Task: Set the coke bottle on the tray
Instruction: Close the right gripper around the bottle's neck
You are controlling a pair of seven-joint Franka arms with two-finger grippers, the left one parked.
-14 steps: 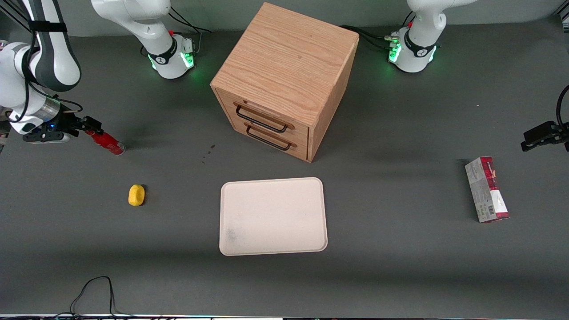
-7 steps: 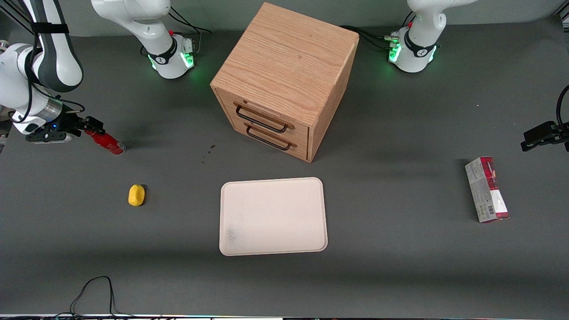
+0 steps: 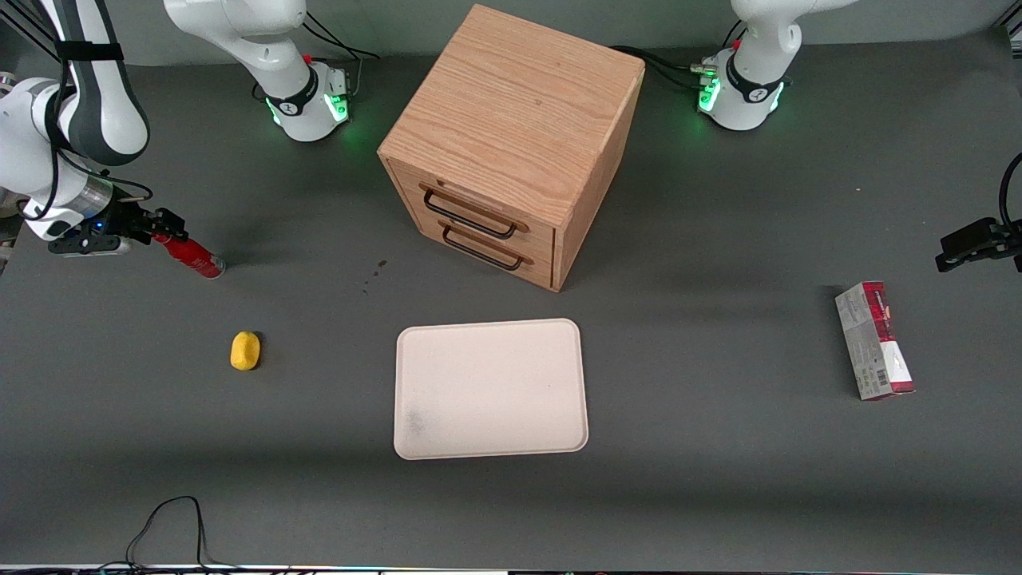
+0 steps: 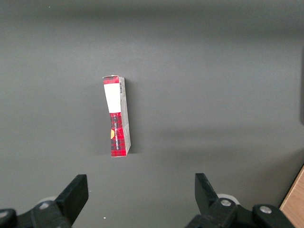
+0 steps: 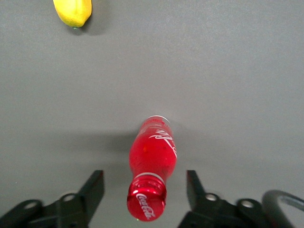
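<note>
Bottle [image 3: 194,258] stands on the worktop [image 3: 718,495] at the working arm's end, base down and cap up toward the hand [image 3: 165,228]. From the tray [image 3: 490,389] it sits at about 10 o'clock, well apart. All red, red cap, white script on the body. In the wrist view the bottle [image 5: 151,165] rises toward the lens, cap nearest, base planted on the grey surface.

Hand is at the bottle's cap end, well above the worktop. Wrist view shows the hand [image 5: 145,190] spread wide, one finger [image 5: 93,189] on each side of the cap, with grey gaps showing between the fingers and the red plastic. Not gripping; nothing held.

Lemon [image 3: 245,350], small and yellow, lies nearer the front camera than the bottle, at roughly 5 o'clock from it, apart. Same lemon [image 5: 72,12] shows in the wrist view, clear of the bottle.

Tray is cream, rounded corners, low rim, a grey smudge near one of its corners nearest the camera. It lies flat, mid-worktop, with nothing on it.

Drawer box [image 3: 511,144], wood, two dark wire handles, sits at 12 o'clock from the tray, farther from the camera, turned at an angle. Both drawers shut.

Carton [image 3: 874,340], red and grey, lies flat toward the parked arm's end, at 3 o'clock from the tray, well apart. Left wrist view shows the carton [image 4: 117,117] alone on the grey.

Black cable [image 3: 164,523] loops on the worktop's edge nearest the camera.
</note>
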